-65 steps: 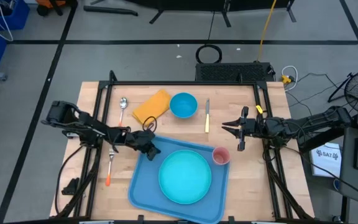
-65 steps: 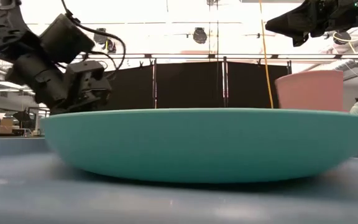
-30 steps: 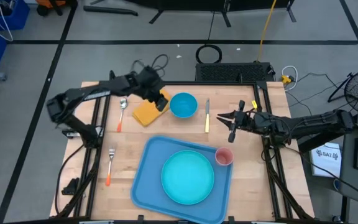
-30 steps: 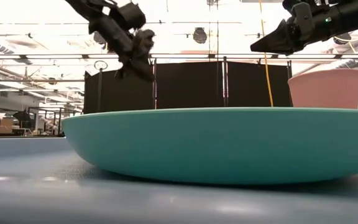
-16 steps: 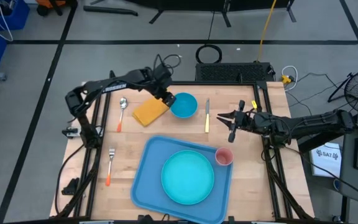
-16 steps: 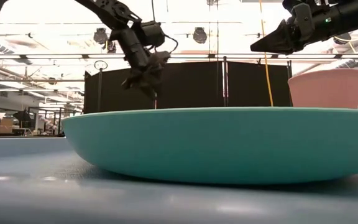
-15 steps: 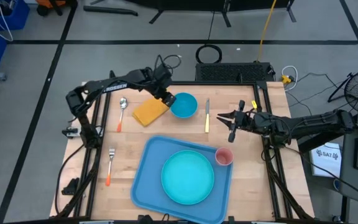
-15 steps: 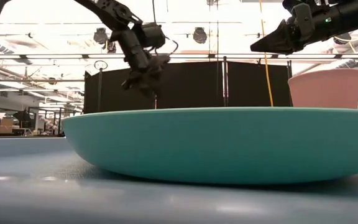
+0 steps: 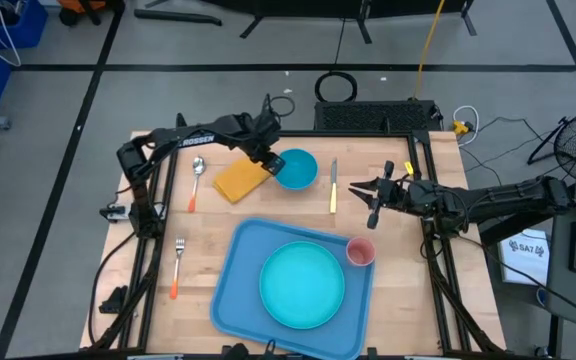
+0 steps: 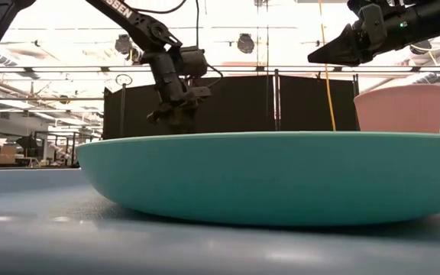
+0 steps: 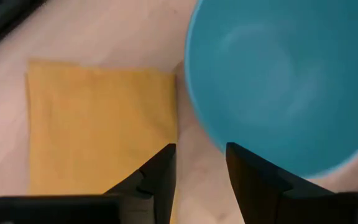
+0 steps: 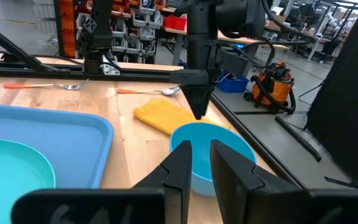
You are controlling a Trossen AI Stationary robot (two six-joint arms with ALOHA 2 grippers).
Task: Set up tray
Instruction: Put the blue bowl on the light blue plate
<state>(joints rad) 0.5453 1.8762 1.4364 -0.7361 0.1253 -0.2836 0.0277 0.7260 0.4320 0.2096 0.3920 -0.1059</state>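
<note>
Now my left end effector [image 9: 269, 160] has swung from the near-left side of the desk [image 9: 200, 258], where it sat at the light-blue rectangular plastic tray's [image 9: 231, 295] left edge two seconds ago, out to the far side. It has dropped in the last half second, so that it now hangs low over the gap between the folded yellow cloth napkin [image 9: 241, 179] and the round blue plastic bowl [image 9: 295, 169]. My left wrist view shows my two dark fingers [image 11: 156, 178] slightly apart, holding nothing, one over the napkin's edge and the other beside the bowl's rim.

The tray lies at the near middle of the desk with the round teal plate [image 9: 302, 285] on it, and the small pink plastic cup [image 9: 358, 251] stands at its far-right corner.

My right end effector [image 9: 372, 197] has barely moved over the last second. It waits above the right side of the desk just right of the yellow-handled knife [image 9: 333, 186], its fingers close together and empty.

I judge that the plate is done and I am lining up to take the bowl by its left rim. The silver spoon with an orange handle [image 9: 196, 177] and the orange-handled fork [image 9: 177, 266] lie untouched on the left.
</note>
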